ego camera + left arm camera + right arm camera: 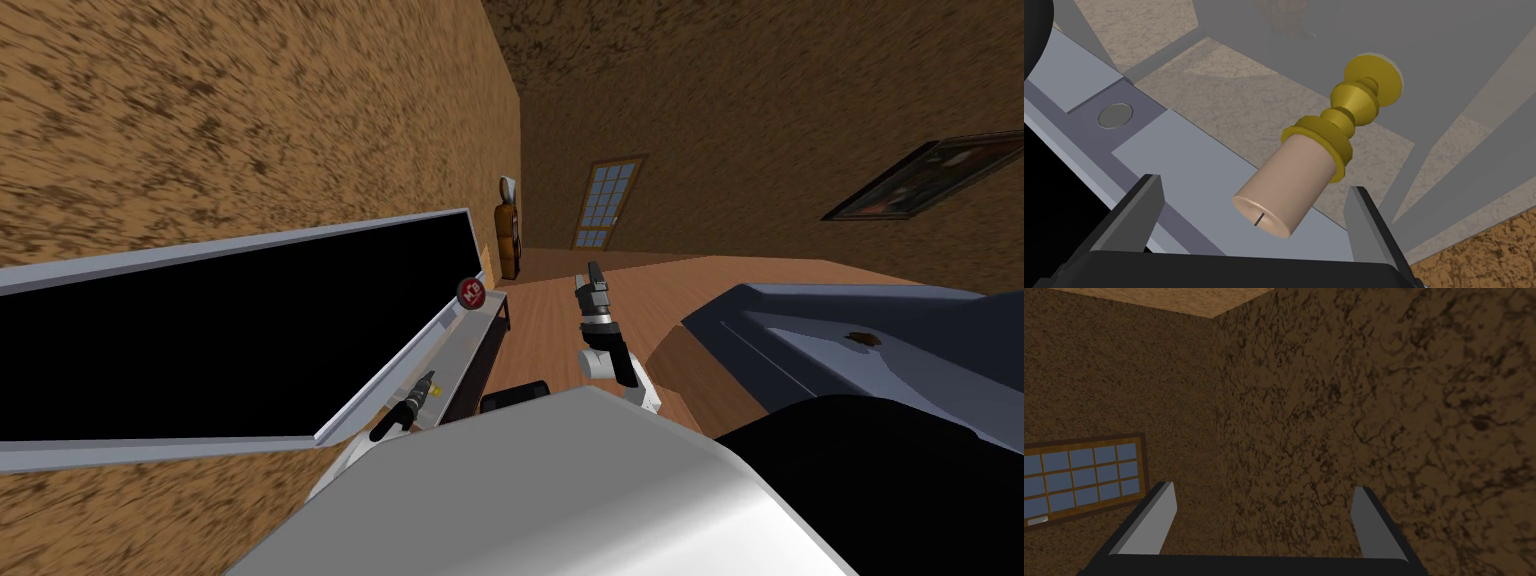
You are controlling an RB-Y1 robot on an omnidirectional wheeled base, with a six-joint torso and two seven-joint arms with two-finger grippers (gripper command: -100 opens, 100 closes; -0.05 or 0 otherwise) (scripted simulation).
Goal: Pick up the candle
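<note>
1. Location of the target: the candle is a pale beige cylinder seated in a gold holder, standing on the grey shelf below the large black screen. In the head view it is the small yellow mark at the tip of our left arm
2. Nearer arm: the left gripper is directly at the candle. The right gripper is raised well apart over the floor, so we assign the grasp to the left
3. Jaw state, left: spread wide and holding nothing, with one finger on each side of the candle and neither touching it
4. Jaw state, right: the right gripper is likewise spread wide and empty
5. Governing relation: the candle's long axis runs nearly along our line of approach, wick end toward the gripper body and holder base away from it. The fingers therefore close across the round body, not along its length
6. Alignment: the candle sits closer to one finger than the other. We judge a small sideways correction advisable before closing
7. Depth: we cannot tell for certain whether the fingertips already reach past the wick end
</note>
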